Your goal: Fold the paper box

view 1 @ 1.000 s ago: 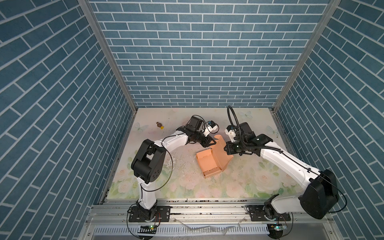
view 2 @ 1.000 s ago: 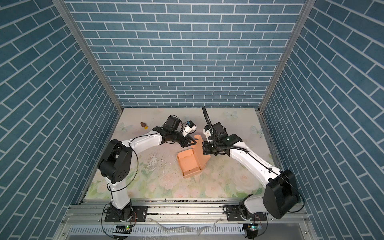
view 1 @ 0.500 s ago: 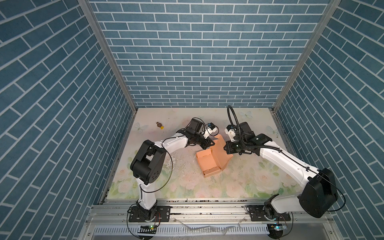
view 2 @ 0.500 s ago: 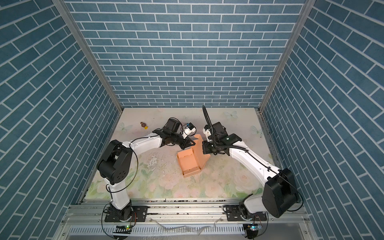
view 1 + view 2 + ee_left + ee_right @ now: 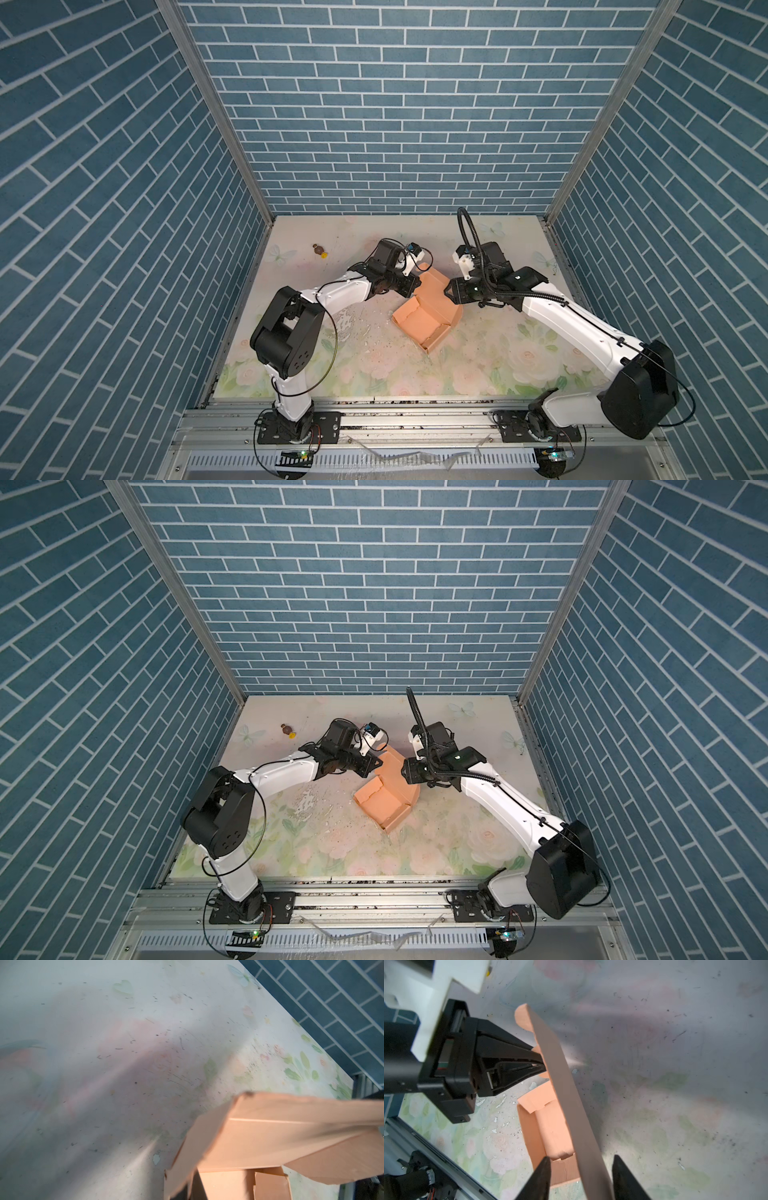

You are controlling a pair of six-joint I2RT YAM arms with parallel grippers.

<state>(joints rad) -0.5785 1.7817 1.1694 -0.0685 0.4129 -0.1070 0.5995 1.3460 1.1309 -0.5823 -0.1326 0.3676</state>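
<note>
Now paper box [image 5: 420,322] lid sits between open R jaws; L jaws pinch flap.

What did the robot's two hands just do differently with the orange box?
The left gripper pinched shut on the raised flap of the paper box. The right gripper let go; its jaws now straddle that flap. The box turned on the table.

The left arm [image 5: 336,291] and right arm [image 5: 569,328] have smooth white links and bulky black joints. Each stands on a black base plate [image 5: 328,428] with screws. Thin black cables [image 5: 690,400] loop off the shoulders. A ribbed black hose [image 5: 469,237] arcs over the right wrist. The fingers [image 5: 544,1176] are black tapered wedges.
</note>
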